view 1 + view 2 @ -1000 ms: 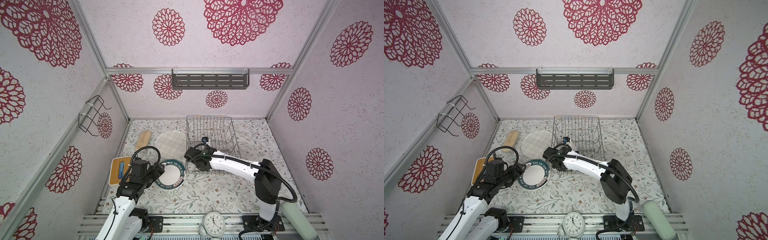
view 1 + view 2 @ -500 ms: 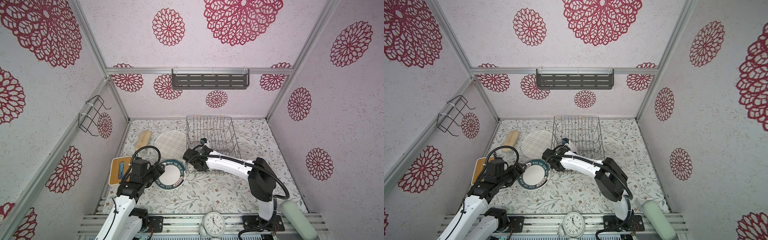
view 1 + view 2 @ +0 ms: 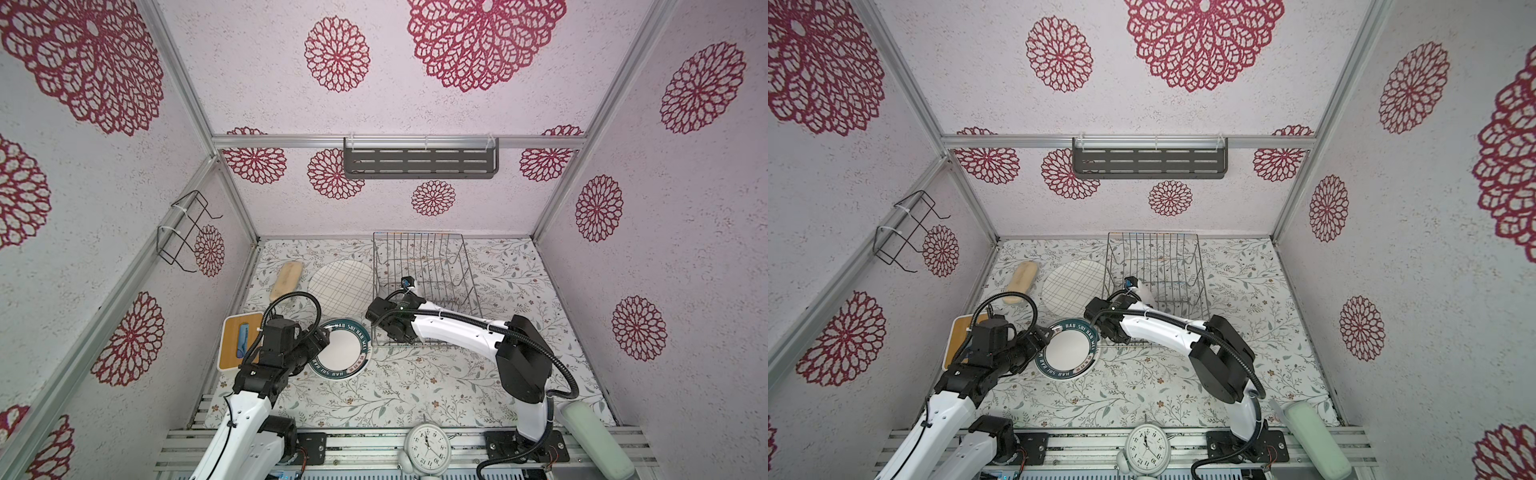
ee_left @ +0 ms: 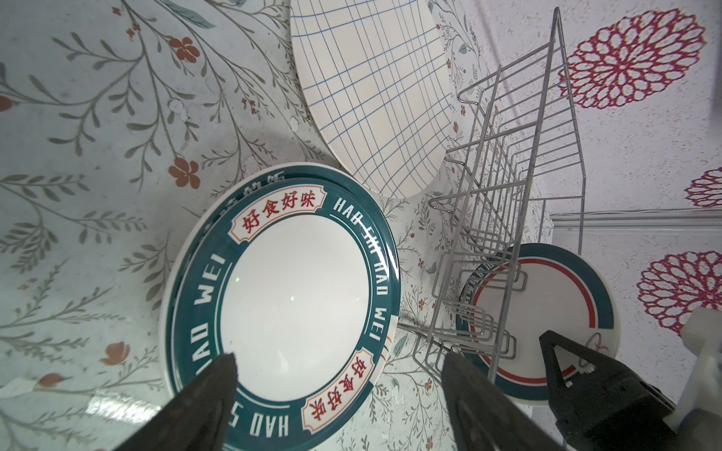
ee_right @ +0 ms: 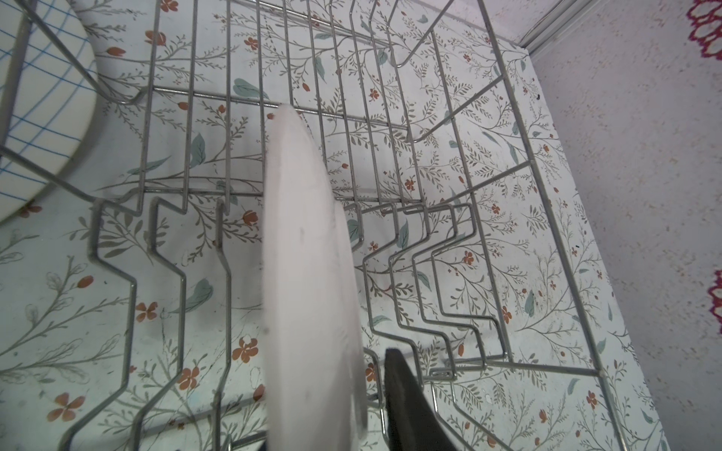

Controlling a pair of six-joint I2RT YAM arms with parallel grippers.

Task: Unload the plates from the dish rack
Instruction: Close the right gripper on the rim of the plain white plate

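Note:
The silver wire dish rack (image 3: pixel 428 257) stands at the back middle of the table. One teal-rimmed plate (image 4: pixel 547 296) stands upright in its near end, seen edge-on as a white plate (image 5: pixel 301 254) in the right wrist view. My right gripper (image 3: pixel 394 332) straddles it; the one visible finger (image 5: pixel 406 406) stands a narrow gap off the rim, and the other is hidden behind the plate. A teal-rimmed lettered plate (image 3: pixel 344 349) lies flat left of the rack, with another rim showing under it. The cream grid plate (image 3: pixel 343 286) lies behind it. My left gripper (image 4: pixel 340 363) hovers open over the lettered plate's left edge.
A wooden board with a blue item (image 3: pixel 241 340) and a tan brush (image 3: pixel 286 280) lie at the left. A white clock (image 3: pixel 428 446) and a pale green object (image 3: pixel 594 440) sit at the front rail. A black wire holder (image 3: pixel 183 232) and grey shelf (image 3: pixel 419 158) hang on the walls.
My right gripper has closed partway at the rack's near end, around the standing plate. The left arm and the plates on the table have not moved.

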